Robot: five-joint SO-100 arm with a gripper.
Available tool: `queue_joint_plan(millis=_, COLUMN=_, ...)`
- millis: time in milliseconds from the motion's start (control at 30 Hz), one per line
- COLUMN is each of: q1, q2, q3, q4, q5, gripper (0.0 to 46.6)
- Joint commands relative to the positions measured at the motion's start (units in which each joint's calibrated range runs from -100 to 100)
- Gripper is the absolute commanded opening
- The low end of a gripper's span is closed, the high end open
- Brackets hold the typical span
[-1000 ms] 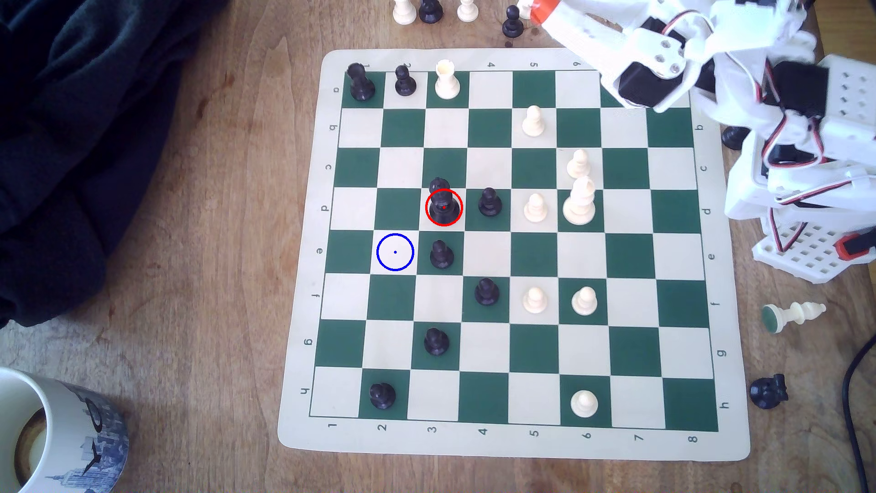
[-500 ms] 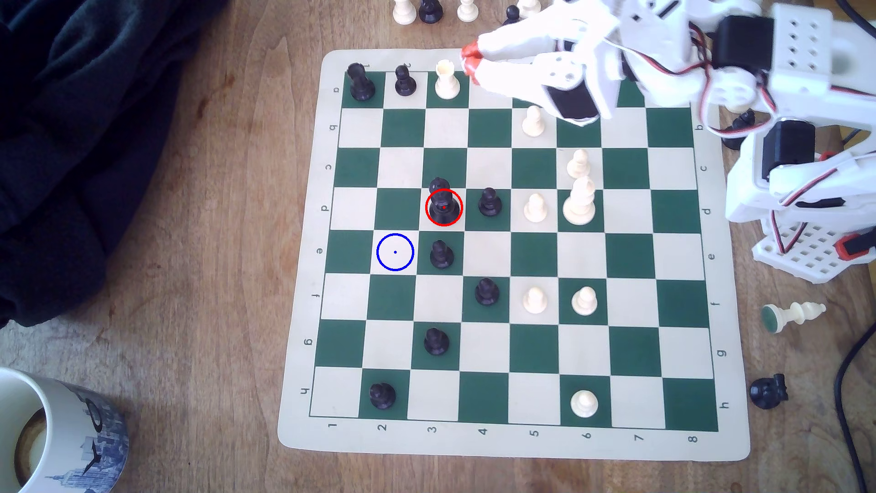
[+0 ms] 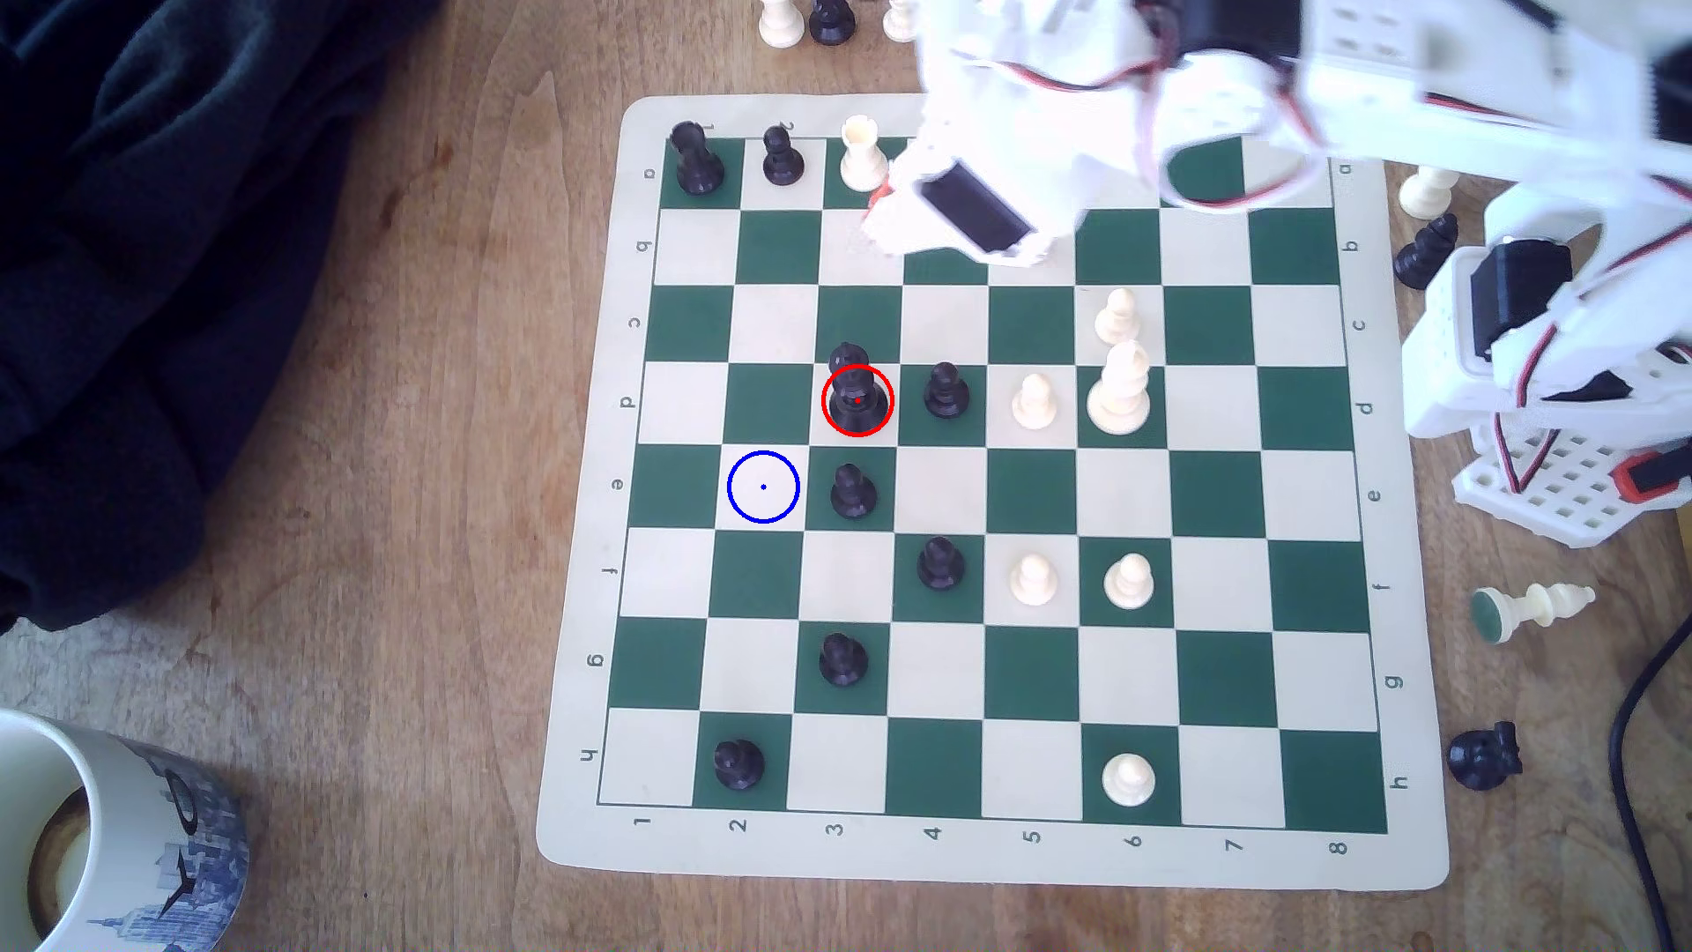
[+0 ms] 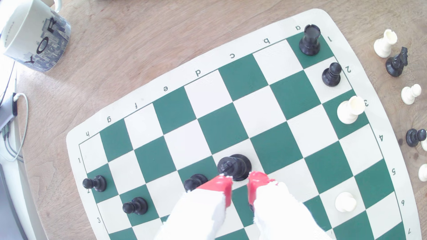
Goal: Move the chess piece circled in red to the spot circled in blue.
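On d3, black piece (image 3: pixel 856 394) stands free; blue spot (image 3: pixel 763 487) on e2 bare. Gripper (image 4: pixel 239 182) part-open, empty, above board w/ a–h, 1–8 labels.

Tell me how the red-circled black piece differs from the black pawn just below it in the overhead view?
The tall black plastic piece circled in red is taller and wider-based than the short black ball-headed pawn. The tall piece stands on a cream square; the pawn stands on a green one. Both are black, upright, and untouched by the end effector.
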Motion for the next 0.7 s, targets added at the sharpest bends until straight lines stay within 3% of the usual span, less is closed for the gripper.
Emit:
queue_joint_plan(millis=0, q1=0.1, q2=4.7, q3=-12.4, q4=4.4, q5=-1.6, gripper=11.9)
queue_joint_plan(millis=367, q1=-1.0, q2=16.5, q3=-16.0, q4=8.6, q5=-3.8, gripper=16.3)
queue_joint_plan(millis=667, q1=-1.9, q2=22.1, q3=-17.3, q4=6.2, q5=-4.2, gripper=16.9)
